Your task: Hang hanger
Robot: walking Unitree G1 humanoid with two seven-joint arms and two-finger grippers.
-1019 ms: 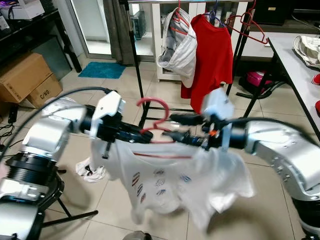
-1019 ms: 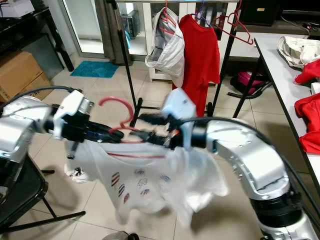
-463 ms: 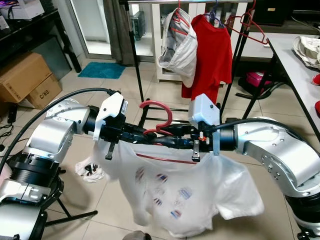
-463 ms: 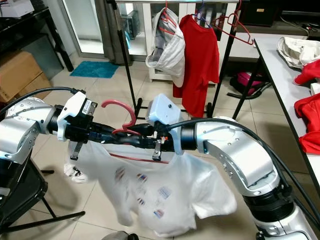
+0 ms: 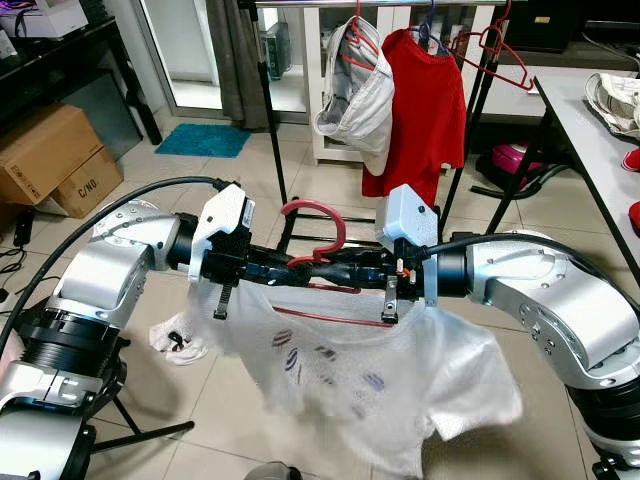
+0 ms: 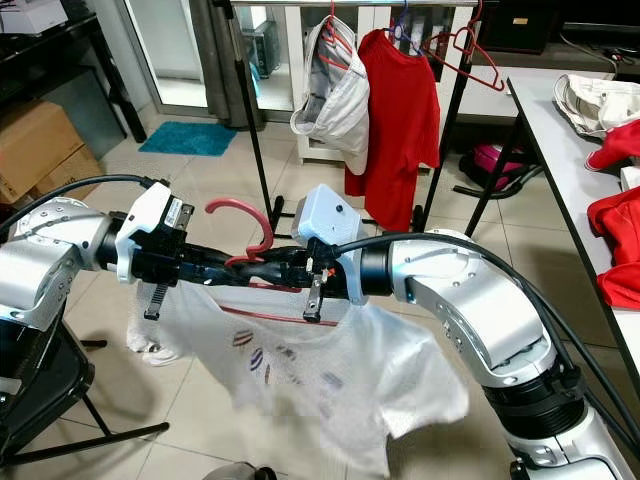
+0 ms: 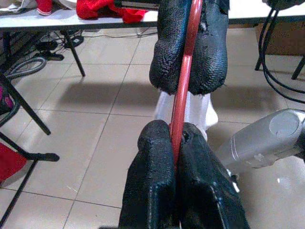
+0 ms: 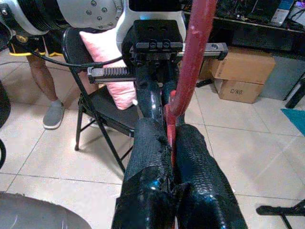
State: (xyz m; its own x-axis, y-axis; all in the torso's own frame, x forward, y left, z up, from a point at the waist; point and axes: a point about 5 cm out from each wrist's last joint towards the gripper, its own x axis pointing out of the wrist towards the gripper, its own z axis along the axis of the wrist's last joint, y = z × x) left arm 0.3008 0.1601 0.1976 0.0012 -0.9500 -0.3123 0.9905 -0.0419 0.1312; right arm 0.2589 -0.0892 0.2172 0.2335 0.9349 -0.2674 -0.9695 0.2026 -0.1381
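**A:** What is at the centre, and where is it?

**B:** A red hanger [image 5: 318, 236] carrying a white printed T-shirt [image 5: 370, 375]. It is held in the air in front of the robot, above a tiled floor [image 5: 250, 170], with its hook curving upward and the shirt draping below.

**A:** What holds it?

**B:** Both grippers, meeting nose to nose at the hanger's neck. The left gripper [image 7: 175, 143] comes in from the left, its black fingers clamped on the thin red wire. The right gripper [image 8: 172, 138] comes in from the right, its fingers likewise pinched tight on the red stem just below the hook. Neither pair of jaws shows a gap beyond the wire itself.

**A:** Why two grips so close together?

**B:** My guess is steadiness: with the shirt's weight hanging below, two pinches near the neck should keep the hook upright and stop the hanger swinging or twisting.

**A:** Where would it go?

**B:** Further back stands a black clothes rack [image 5: 268, 110]. A red T-shirt [image 5: 428, 110], a pale garment [image 5: 357, 95] and an empty red hanger [image 5: 492, 48] hang there. The held hanger is well apart from it, so the hook is not yet on.

**A:** Anything else around?

**B:** Cardboard boxes [image 5: 55, 160] to the left, a white table [image 5: 600, 130] to the right. In the right wrist view, a folding chair with a pink cushion [image 8: 107, 52], and a person's leg and grey shoe [image 8: 51, 114] beside it.
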